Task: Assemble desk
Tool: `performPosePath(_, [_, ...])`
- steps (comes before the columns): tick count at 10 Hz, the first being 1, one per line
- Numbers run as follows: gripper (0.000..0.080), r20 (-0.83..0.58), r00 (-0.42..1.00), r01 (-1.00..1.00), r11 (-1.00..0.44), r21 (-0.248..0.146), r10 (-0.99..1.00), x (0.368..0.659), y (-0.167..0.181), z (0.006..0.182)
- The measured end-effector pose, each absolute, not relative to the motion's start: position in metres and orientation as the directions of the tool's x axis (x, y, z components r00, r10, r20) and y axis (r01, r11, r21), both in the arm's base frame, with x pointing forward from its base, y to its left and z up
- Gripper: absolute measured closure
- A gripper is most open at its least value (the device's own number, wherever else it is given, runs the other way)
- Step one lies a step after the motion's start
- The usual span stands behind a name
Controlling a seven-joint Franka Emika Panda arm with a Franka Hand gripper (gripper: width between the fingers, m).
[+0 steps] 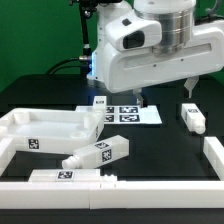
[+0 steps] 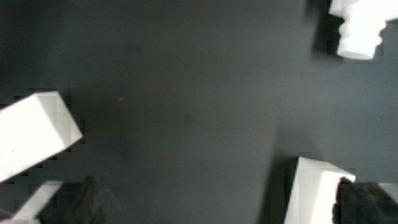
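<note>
The bench (image 1: 165,150) is black and walled, and nothing on it is joined yet. The tabletop (image 1: 45,125) lies on the exterior view's left, rim up. With nothing bracing it, a push meant to seat a leg could slide or skew it.

The marker board (image 1: 132,113) lies flat behind the tabletop, under the arm (it is no part of the desk, and a descent here would only strike it).

Four legs lie loose:
- one (image 1: 100,153) slanted across the bench in front of the tabletop
- one (image 1: 68,177) just beside the front wall (image 1: 170,190)
- one (image 1: 192,117) well apart on the exterior view's right
- a fourth (image 1: 97,103) at the tabletop's far corner

The leg by the front wall looks the hardest to take, since a finger could jam against the wall.

The gripper (image 1: 165,95) hangs released, jaws wide and holding nothing, above the bench between the marker board and the right-hand leg. If it closes off-centre on a leg, it might spin or tip the leg rather than lift it.
</note>
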State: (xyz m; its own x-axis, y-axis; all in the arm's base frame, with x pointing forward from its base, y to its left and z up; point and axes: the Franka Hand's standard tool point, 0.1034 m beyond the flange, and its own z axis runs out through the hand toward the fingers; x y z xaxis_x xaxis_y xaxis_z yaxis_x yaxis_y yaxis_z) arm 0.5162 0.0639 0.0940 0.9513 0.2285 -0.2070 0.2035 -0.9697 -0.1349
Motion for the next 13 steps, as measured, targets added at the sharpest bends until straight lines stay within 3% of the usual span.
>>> performPosePath(2, [0.0151,-0.199,0.943,0.242,-0.96,-0.139,0.267,0.518,0.06,0.093])
performPosePath(5, [0.0151,-0.113,0.824,0.534,-0.827,-0.173,0.556,0.553,0.035,0.089])
performPosePath(7, [0.0151,-0.078,0.761,0.631,-0.762,-0.144,0.644,0.556,0.047,0.091])
performPosePath(11, [0.0151,-0.073,0.745,0.65,-0.746,-0.144,0.664,0.555,0.041,0.087])
performPosePath(13, [0.0151,0.001,0.554,0.828,-0.551,-0.102,0.833,0.553,0.011,0.073])
